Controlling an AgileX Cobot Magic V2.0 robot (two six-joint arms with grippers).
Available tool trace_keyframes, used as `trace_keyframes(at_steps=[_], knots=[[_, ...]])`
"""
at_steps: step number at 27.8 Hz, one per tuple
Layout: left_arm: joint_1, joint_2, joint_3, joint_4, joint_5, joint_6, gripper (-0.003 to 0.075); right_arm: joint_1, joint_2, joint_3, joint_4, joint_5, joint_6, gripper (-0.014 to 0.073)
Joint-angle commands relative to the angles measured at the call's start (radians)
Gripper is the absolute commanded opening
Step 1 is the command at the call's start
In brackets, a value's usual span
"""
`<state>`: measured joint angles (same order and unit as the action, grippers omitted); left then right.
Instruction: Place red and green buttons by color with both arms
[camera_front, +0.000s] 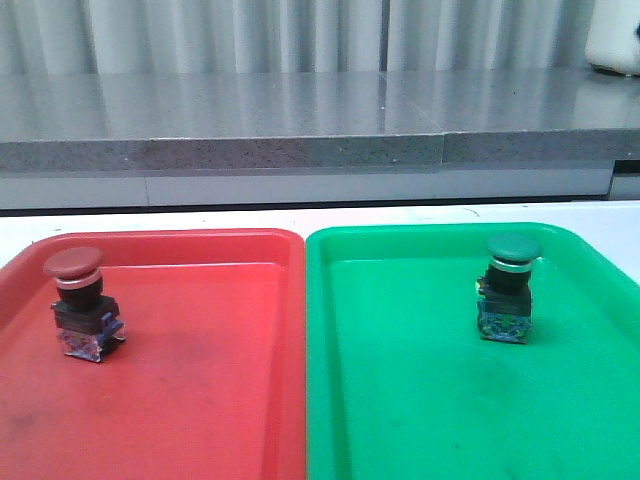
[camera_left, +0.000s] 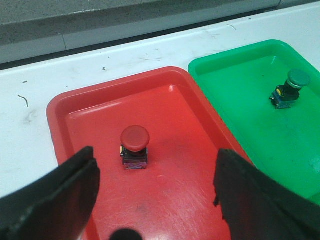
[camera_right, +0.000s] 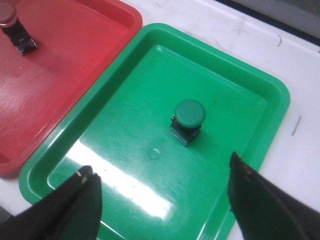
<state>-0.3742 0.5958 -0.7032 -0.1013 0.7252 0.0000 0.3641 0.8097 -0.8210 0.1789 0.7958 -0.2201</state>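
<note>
The red button (camera_front: 80, 303) stands upright in the red tray (camera_front: 200, 400) at its left side. The green button (camera_front: 508, 287) stands upright in the green tray (camera_front: 400, 400) toward its far right. Neither arm shows in the front view. In the left wrist view, my left gripper (camera_left: 156, 172) is open and empty above the red tray (camera_left: 185, 200), the red button (camera_left: 134, 146) ahead of the fingers. In the right wrist view, my right gripper (camera_right: 159, 172) is open and empty above the green tray (camera_right: 125, 165), the green button (camera_right: 188, 120) ahead of it.
The two trays lie side by side on a white table (camera_front: 330, 214). A grey counter ledge (camera_front: 300, 150) runs behind the table. The left wrist view also shows the green button (camera_left: 292, 88) in the green tray (camera_left: 260, 120), and the right wrist view shows the red button (camera_right: 14, 30).
</note>
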Motion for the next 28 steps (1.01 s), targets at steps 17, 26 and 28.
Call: trace_keyframes(at_steps=[17, 26, 28], knots=[[-0.006, 0.002, -0.026, -0.013, -0.073, -0.008, 0.0479, -0.002, -0.272, -0.024, -0.070, 0.175, 0.062, 0.0547], [-0.006, 0.002, -0.026, -0.013, -0.067, -0.008, 0.0433, -0.002, -0.271, -0.024, -0.070, 0.174, 0.062, 0.0302], [-0.006, 0.002, -0.026, -0.013, -0.067, -0.008, 0.0341, -0.002, -0.271, -0.024, -0.070, 0.175, 0.062, 0.0178]])
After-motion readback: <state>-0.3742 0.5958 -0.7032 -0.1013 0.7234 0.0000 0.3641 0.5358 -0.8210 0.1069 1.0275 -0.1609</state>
